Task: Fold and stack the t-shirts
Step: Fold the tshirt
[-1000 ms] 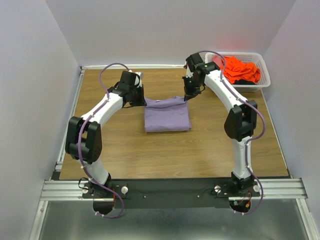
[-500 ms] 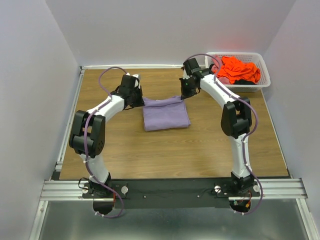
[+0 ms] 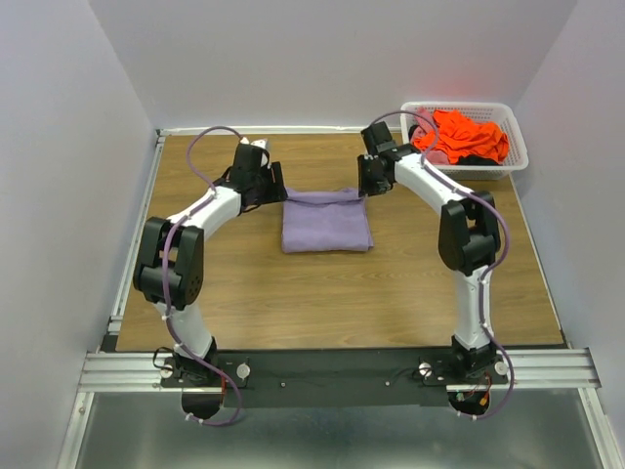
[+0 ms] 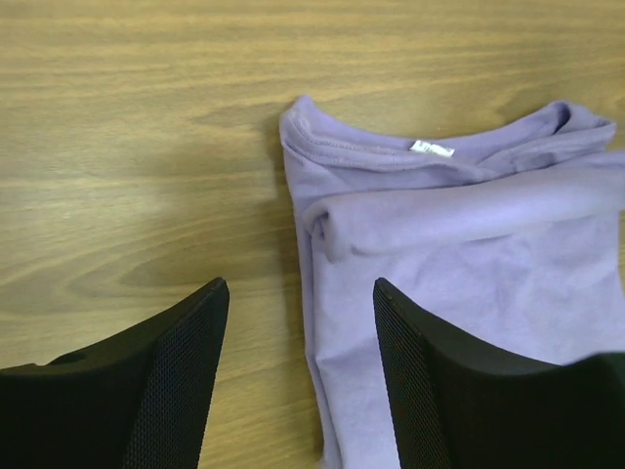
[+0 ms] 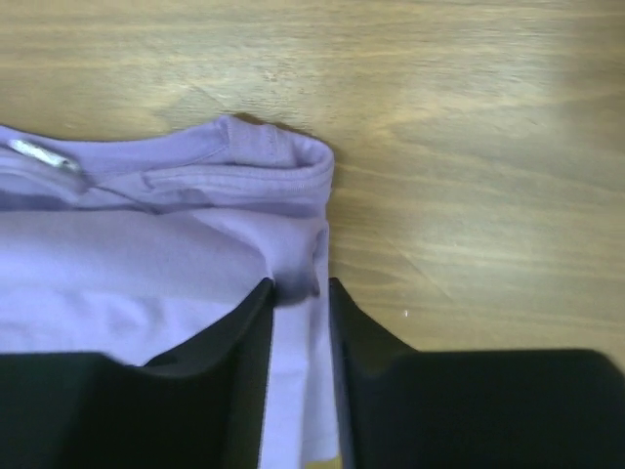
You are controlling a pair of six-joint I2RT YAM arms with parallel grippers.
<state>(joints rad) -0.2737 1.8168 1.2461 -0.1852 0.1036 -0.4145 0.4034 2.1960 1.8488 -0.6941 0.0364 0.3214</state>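
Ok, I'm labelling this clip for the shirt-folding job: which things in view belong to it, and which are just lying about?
Part of the job:
- lavender t-shirt, lying folded on the table
- orange t-shirt, bunched in the basket
- pink cloth beside it, probably another shirt

Just there:
- white basket
- wooden table

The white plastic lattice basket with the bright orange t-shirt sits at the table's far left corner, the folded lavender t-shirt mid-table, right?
Wrong corner: the top external view shows the white plastic lattice basket at the far right. The bright orange t-shirt is in it, and the folded lavender t-shirt lies mid-table.
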